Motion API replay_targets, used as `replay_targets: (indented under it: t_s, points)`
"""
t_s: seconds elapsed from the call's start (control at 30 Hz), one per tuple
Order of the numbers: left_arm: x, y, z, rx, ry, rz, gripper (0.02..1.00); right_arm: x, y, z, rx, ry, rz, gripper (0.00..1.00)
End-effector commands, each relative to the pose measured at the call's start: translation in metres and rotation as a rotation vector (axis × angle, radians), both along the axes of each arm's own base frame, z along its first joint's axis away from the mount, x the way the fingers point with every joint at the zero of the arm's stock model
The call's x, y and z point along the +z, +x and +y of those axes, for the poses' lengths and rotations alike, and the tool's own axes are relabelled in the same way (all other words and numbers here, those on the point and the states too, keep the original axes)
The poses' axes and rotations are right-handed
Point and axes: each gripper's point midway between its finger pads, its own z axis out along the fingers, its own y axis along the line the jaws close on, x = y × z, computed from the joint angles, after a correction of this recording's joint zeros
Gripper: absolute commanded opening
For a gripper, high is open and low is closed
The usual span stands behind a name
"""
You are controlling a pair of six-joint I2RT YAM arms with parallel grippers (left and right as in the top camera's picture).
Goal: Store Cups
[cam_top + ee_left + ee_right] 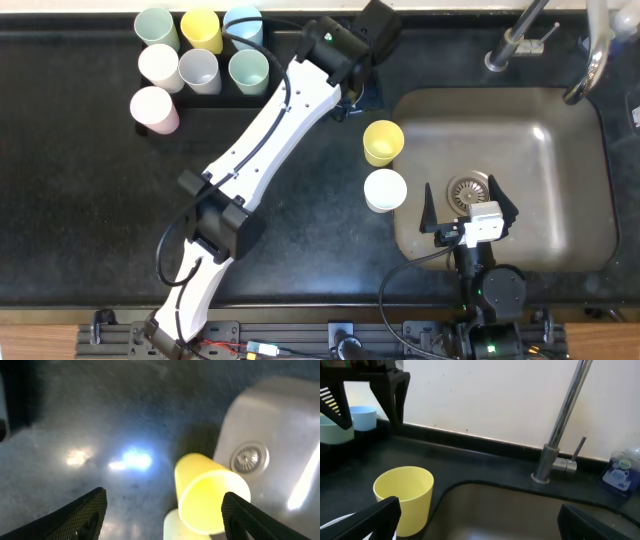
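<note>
The yellow cup (383, 142) stands upright on the counter at the sink's (545, 150) left rim, about five o'clock from the wide-open left gripper (162, 505), which hangs nearer it than the wider-spread right gripper (468, 205).

Beside the sink (560, 140), far cup (383, 142) stands behind near cup (385, 190).

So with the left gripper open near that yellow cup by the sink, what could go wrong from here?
1. The yellow cup stands right at the edge of the sink. An off-centre grasp by the left gripper could tip it into the basin.
2. The white cup sits close beside it, so a finger might knock it over.
3. The stored cups are tightly packed, and adding another could bump them.
</note>
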Motion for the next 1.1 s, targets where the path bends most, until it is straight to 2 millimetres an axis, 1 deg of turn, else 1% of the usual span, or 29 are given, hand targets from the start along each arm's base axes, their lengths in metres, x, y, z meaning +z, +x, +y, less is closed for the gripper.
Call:
replay_targets:
  t_s: [0.03, 0.17, 0.27, 0.4, 0.47, 0.57, 0.67, 0.77, 0.87, 0.9, 0.93, 1.03, 1.1]
  points:
    - [-0.006, -0.024, -0.025, -0.125, -0.034, 0.066, 0.798, -0.003, 0.0, 0.0, 0.0, 0.001, -0.003, 0.998]
    - [-0.019, -0.045, -0.032, -0.155, -0.022, 0.154, 0.803, -0.003, 0.0, 0.0, 0.0, 0.0, -0.003, 0.996]
    - [-0.025, -0.057, -0.033, -0.168, -0.008, 0.202, 0.803, -0.003, 0.0, 0.0, 0.0, 0.0, -0.003, 0.998]
    - [-0.036, -0.065, -0.037, -0.194, 0.021, 0.225, 0.801, -0.003, 0.0, 0.0, 0.0, 0.0, -0.003, 0.996]
    - [-0.045, -0.065, -0.037, -0.196, 0.049, 0.229, 0.801, -0.003, 0.0, 0.0, 0.0, 0.0, -0.003, 0.998]
    - [-0.059, -0.059, -0.032, -0.167, 0.097, 0.224, 0.774, -0.003, 0.0, 0.0, 0.0, 0.0, -0.003, 0.993]
    - [-0.066, -0.046, -0.026, -0.128, 0.14, 0.181, 0.746, -0.003, 0.0, 0.0, 0.0, 0.0, -0.003, 0.996]
    - [-0.072, -0.034, -0.03, -0.119, 0.127, 0.148, 0.737, -0.003, 0.0, 0.0, 0.0, 0.0, -0.003, 0.998]
    - [-0.083, -0.031, -0.034, -0.118, 0.123, 0.153, 0.717, -0.003, 0.0, 0.0, 0.0, 0.0, -0.003, 0.998]
    - [-0.087, -0.03, -0.035, -0.117, 0.123, 0.153, 0.693, -0.003, 0.0, 0.0, 0.0, 0.0, -0.003, 0.996]
    - [-0.091, -0.028, -0.036, -0.11, 0.122, 0.153, 0.647, -0.003, 0.0, 0.0, 0.0, 0.0, -0.003, 0.993]
    - [-0.093, -0.025, -0.038, -0.099, 0.12, 0.144, 0.354, -0.003, 0.0, 0.0, 0.0, 0.0, -0.003, 0.993]
    - [-0.093, -0.024, -0.038, -0.089, 0.121, 0.139, 0.194, -0.003, 0.0, 0.0, 0.0, 0.0, -0.003, 0.998]
